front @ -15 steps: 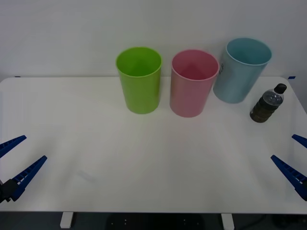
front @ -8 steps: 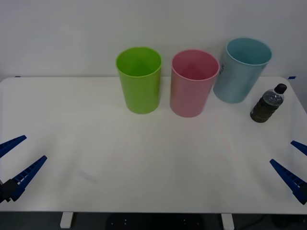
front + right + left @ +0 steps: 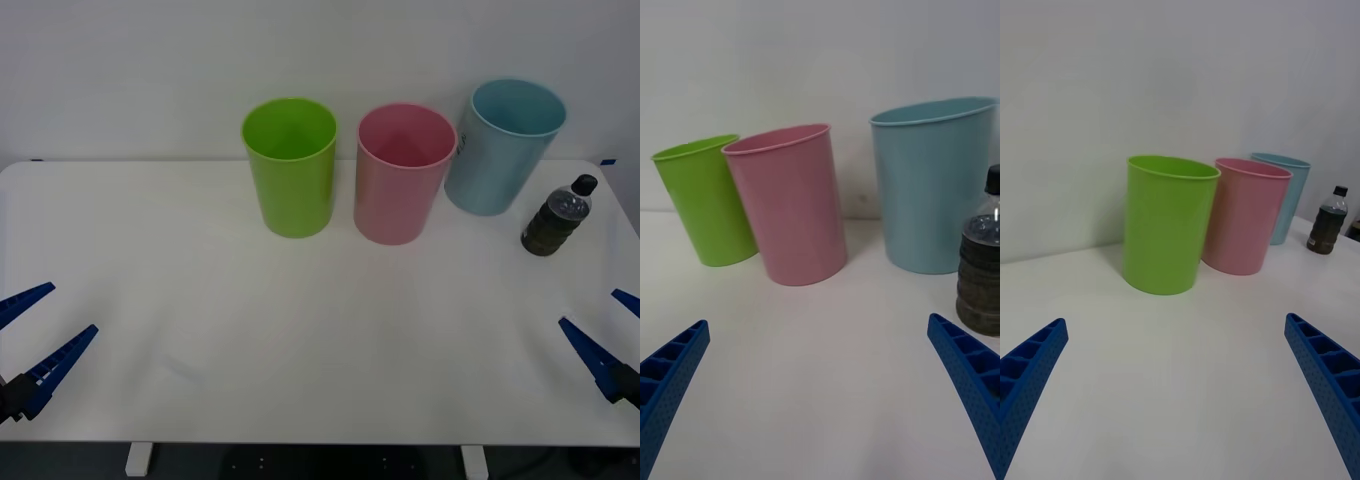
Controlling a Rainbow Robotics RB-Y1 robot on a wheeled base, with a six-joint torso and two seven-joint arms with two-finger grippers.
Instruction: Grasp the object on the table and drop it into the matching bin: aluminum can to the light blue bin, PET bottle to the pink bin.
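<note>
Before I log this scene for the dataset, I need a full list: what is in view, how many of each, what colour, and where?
PET bottle: 1, clear with dark brownish liquid and a black cap, upright near the table's right edge, just beside the light blue bin.
light blue bin: 1, pale blue, far right of the bin row.
pink bin: 1, pink, middle of the row.
lime green bin: 1, lime green, left of the row.
table: 1, white, under everything.
wall: 1, white, behind the bins.
left gripper: 1, blue fingers, open, low at the table's near left edge.
right gripper: 1, blue fingers, open, at the near right edge, short of the bottle.
</note>
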